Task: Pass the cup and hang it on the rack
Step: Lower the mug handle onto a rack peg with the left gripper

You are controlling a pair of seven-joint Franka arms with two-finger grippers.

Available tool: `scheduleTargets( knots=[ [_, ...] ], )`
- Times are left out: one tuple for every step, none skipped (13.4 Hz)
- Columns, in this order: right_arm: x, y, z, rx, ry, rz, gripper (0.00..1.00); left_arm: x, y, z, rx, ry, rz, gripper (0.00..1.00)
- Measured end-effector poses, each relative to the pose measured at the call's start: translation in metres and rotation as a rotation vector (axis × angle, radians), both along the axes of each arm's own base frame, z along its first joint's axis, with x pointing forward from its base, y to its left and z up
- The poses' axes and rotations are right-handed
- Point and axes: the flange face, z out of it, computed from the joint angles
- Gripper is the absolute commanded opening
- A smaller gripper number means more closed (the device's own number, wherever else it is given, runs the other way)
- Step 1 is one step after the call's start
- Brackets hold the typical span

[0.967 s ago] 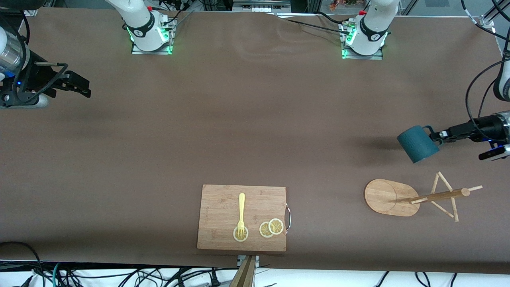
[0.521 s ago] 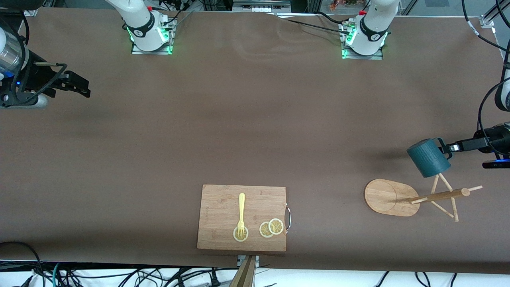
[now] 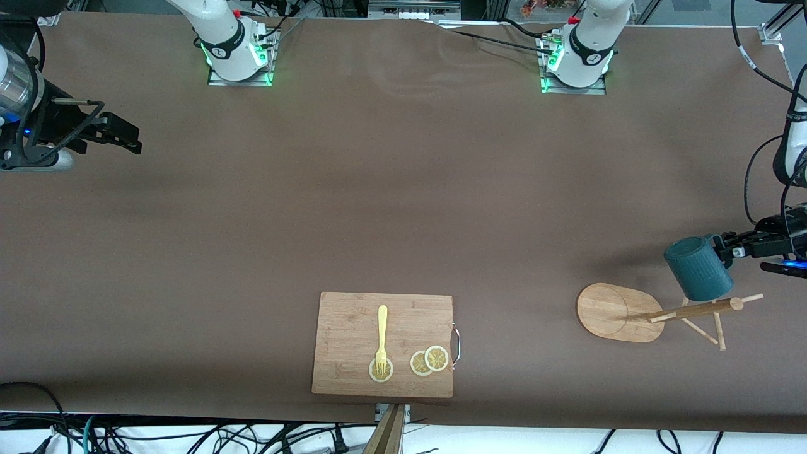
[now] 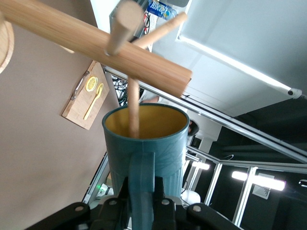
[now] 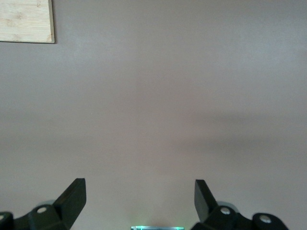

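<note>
Brown cloth covers the desk (image 3: pixel 391 189), with a rectangular bamboo cutting board (image 3: pixel 353 321) near the front camera. At the left arm's end, the left end effector (image 3: pixel 725 251) reaches in level from the side, clamped on the handle of the small dark teal cup with a mustard-yellow inside (image 3: pixel 698 268), which is over the light wooden mug-tree rack (image 3: pixel 621 312); one thin peg (image 4: pixel 133 108) enters its mouth. The right end effector (image 3: pixel 129 135) waits with fingers spread above bare desk at the right arm's end.
</note>
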Motion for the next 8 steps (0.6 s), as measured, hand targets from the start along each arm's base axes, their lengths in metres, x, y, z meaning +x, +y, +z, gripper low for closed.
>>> scheduleTargets(
  knots=[
    [0.0,-0.001,0.0,0.0,0.0,-0.001,1.0,0.0,0.002,-0.006,-0.007,0.004,0.004,0.0],
    [0.0,-0.001,0.0,0.0,0.0,-0.001,1.0,0.002,0.004,-0.01,-0.01,0.005,0.006,0.0],
    [0.0,-0.001,0.0,0.0,0.0,-0.002,1.0,0.004,0.007,-0.014,-0.012,0.002,0.009,0.0],
    [0.0,-0.001,0.0,0.0,0.0,-0.002,1.0,0.006,0.01,-0.018,-0.014,0.0,0.013,0.0],
    [0.0,-0.001,0.0,0.0,0.0,-0.002,1.0,0.007,0.013,-0.023,-0.018,0.001,0.018,0.0],
    [0.0,-0.001,0.0,0.0,0.0,-0.002,1.0,0.006,0.015,-0.029,-0.026,0.004,0.019,0.0],
    [0.0,-0.001,0.0,0.0,0.0,-0.002,1.0,0.005,0.017,-0.035,-0.034,0.007,0.02,0.0],
    [0.0,-0.001,0.0,0.0,0.0,-0.002,1.0,0.005,0.018,-0.04,-0.04,0.007,0.02,0.07]
  ],
)
